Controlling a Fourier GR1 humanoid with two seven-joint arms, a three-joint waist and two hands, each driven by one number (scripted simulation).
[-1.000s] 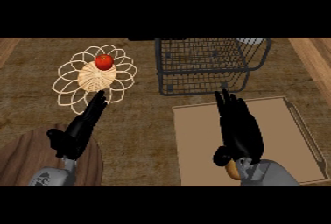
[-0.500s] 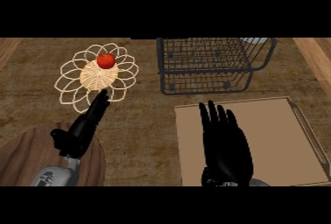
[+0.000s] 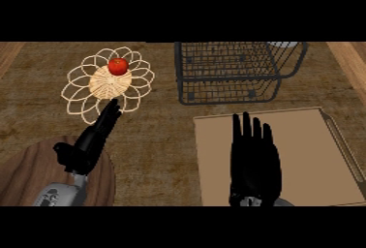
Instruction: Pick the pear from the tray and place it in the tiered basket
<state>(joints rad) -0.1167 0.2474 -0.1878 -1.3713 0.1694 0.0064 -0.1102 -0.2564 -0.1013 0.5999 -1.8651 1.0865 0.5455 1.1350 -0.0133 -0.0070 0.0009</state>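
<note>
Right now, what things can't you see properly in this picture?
- The pear: head view, not visible anywhere; the right hand lies flat over the tray and may cover it.
- The tray's near edge: cut off by the picture's lower edge.
- The white thing behind the wire basket: cut off at the top edge.
- The round wooden board at the lower left: partly hidden by the left hand and forearm.

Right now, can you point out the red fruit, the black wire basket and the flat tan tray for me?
Round red fruit (image 3: 118, 65): head view, middle of its skin.
Black wire tiered basket (image 3: 227, 99): head view, near front wall.
Flat tan tray (image 3: 304, 155): head view, bare surface right of the right hand.
</note>
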